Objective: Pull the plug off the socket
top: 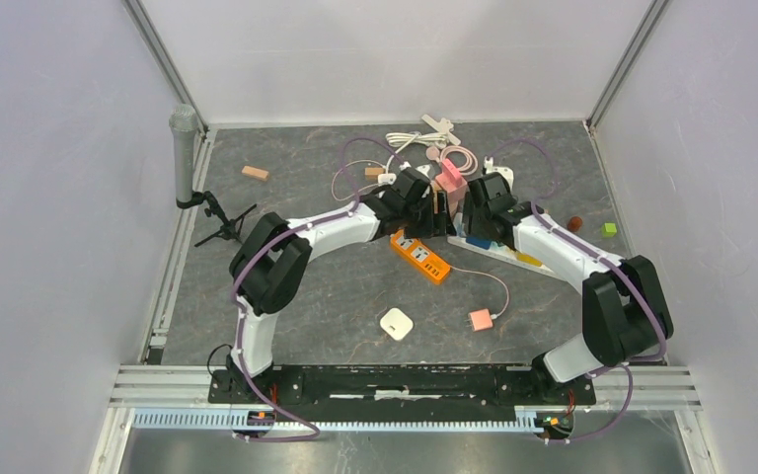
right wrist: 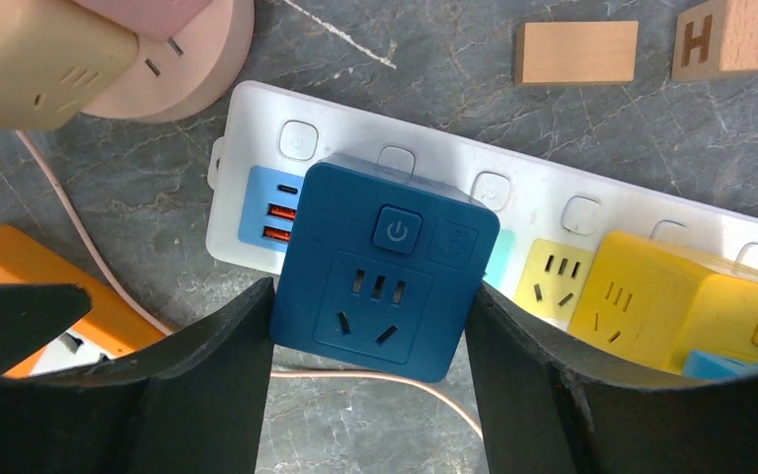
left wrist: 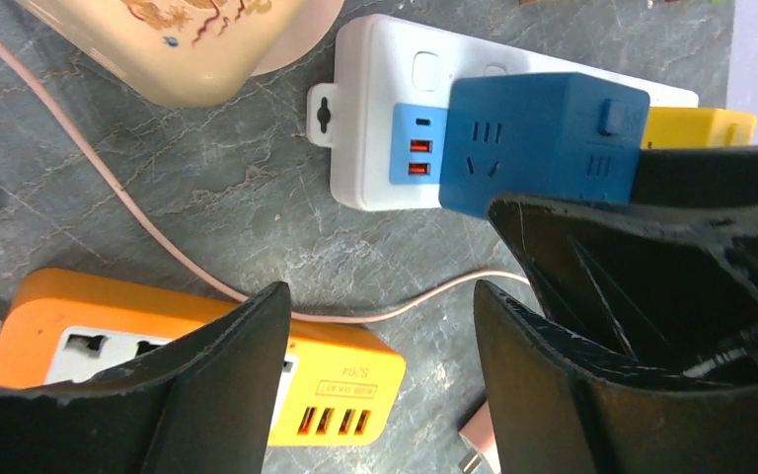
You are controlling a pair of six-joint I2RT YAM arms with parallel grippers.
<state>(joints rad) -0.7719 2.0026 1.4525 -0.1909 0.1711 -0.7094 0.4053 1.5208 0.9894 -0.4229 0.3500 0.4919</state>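
A dark blue cube plug (right wrist: 385, 267) sits plugged into the white power strip (right wrist: 543, 197), next to its light blue USB panel. My right gripper (right wrist: 370, 316) is open, with one finger on each side of the cube's near edge, at or very near its sides. The cube also shows in the left wrist view (left wrist: 543, 138), partly behind the right gripper's black finger. My left gripper (left wrist: 380, 326) is open and empty above the end of an orange power strip (left wrist: 345, 380). In the top view both grippers, left (top: 432, 219) and right (top: 469, 222), meet at the table's middle.
A yellow cube plug (right wrist: 671, 296) sits on the same strip, right of the blue one. A pink cable (left wrist: 158, 247) runs under the grippers. Beige and pink adapters (right wrist: 109, 49) and wooden blocks (right wrist: 574, 51) lie behind. A microphone (top: 186, 153) stands far left; a white charger (top: 396, 324) lies in front.
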